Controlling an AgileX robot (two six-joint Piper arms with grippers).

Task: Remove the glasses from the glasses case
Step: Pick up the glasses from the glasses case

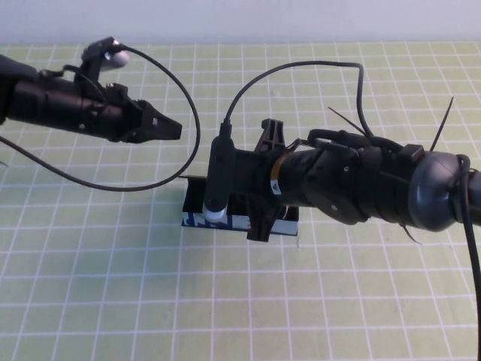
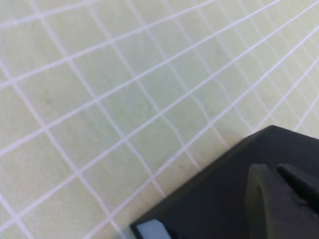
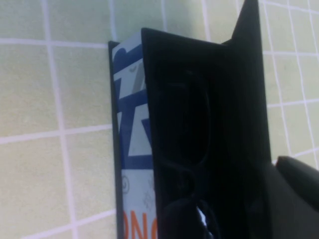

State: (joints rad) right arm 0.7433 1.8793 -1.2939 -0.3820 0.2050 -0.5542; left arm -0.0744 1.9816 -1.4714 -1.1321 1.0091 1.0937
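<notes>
The glasses case lies open at the table's middle, mostly hidden under my right arm; its blue, white and orange printed side faces the front. In the right wrist view the case has its lid standing up, and the black glasses lie inside. My right gripper hovers right over the case with its jaws nearly shut; one finger shows beyond the lid. My left gripper is shut and empty, up and to the left of the case. Its fingers show over the green mat.
The green mat with a white grid covers the table. Black cables loop between the two arms above the case. The right arm's bulky wrist reaches in from the right.
</notes>
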